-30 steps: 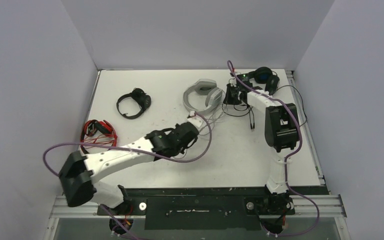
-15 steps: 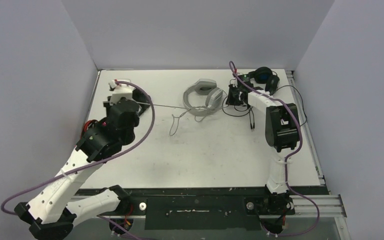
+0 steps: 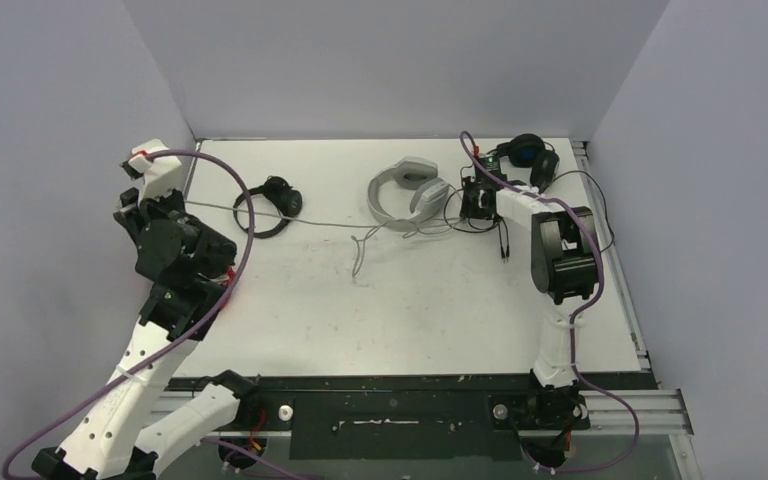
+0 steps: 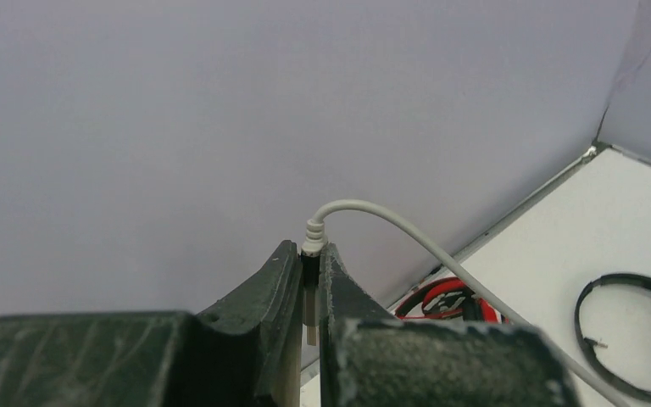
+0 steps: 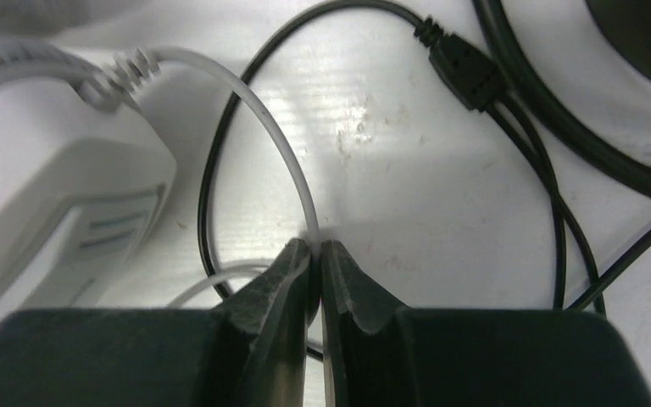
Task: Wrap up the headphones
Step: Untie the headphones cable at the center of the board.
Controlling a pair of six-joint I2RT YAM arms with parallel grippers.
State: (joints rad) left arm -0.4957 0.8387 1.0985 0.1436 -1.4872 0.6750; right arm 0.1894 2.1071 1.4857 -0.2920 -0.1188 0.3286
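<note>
The white-grey headphones [image 3: 400,186] lie at the back middle of the table. Their thin white cable [image 3: 300,219] runs taut to the left, over the small black headphones [image 3: 270,204]. My left gripper [image 4: 312,254] is raised at the far left by the wall, shut on the cable's plug [image 4: 312,240]. My right gripper [image 5: 315,250] is shut on the same white cable [image 5: 281,148] right beside the white ear cup [image 5: 51,199]. The black-and-blue headphones [image 3: 526,156] sit at the back right. The red-and-black headphones [image 4: 451,300] lie below my left gripper, mostly hidden behind the left arm in the top view.
Thin black cables [image 5: 475,72] loop on the table around my right gripper, one with a splitter. A slack loop of white cable [image 3: 358,255] hangs toward the table's middle. Walls [image 3: 80,150] close in the left, back and right sides.
My left arm has swung from the middle of the table to the far left wall, drawing the white cable out taut. The right gripper has stayed beside the white ear cup.
</note>
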